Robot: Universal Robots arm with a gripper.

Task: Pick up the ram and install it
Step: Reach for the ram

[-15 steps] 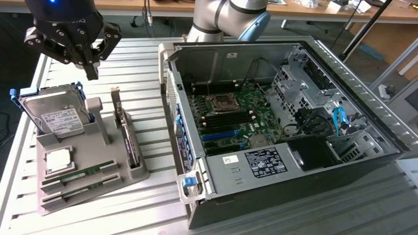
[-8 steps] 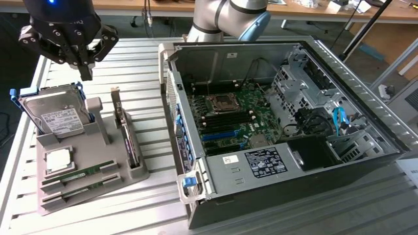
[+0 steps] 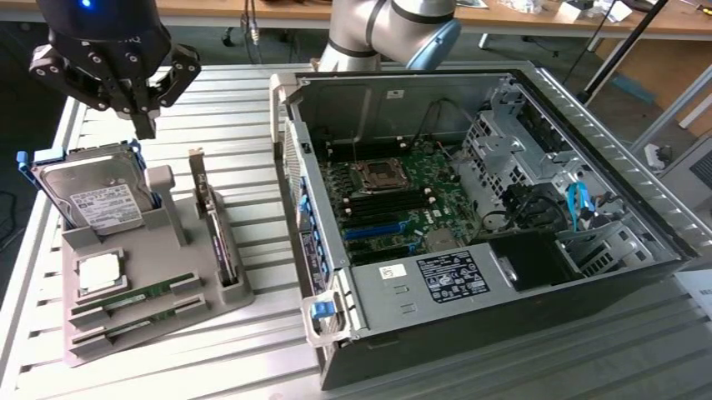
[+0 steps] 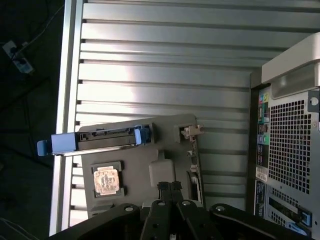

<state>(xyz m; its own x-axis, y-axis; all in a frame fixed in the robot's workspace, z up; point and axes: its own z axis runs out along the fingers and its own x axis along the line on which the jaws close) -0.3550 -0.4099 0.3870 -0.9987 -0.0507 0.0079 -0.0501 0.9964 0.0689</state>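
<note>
Hovering above the table (image 3: 239, 117), at the exterior view's left. My fingers (image 3: 146, 125) are clenching tip to tip and gripping nothing. In the wrist view they (image 4: 170, 189) are pressing together over the gray holder (image 4: 150, 165).

The ram (image 3: 139, 295) is standing on its long edge in a slot at the near end of the holder. Its twin stick (image 3: 136, 318) is sitting in the next slot, just beside it. Both are well apart from my fingers, and I'm touching neither.

Other parts sitting in the holder:
- hard drive (image 3: 95, 196) in its blue caddy, leaning upright at the far end and nearest to my fingers
- processor chip (image 3: 98, 272), between the drive and the ram
- expansion card (image 3: 217, 242), standing on edge along the side facing the computer case

The computer case (image 3: 579, 108) is lying open on the table at the exterior view's right, with the motherboard (image 3: 389, 200) showing inside. In the wrist view its perforated back panel (image 4: 290, 145) is sitting beside the holder.
</note>
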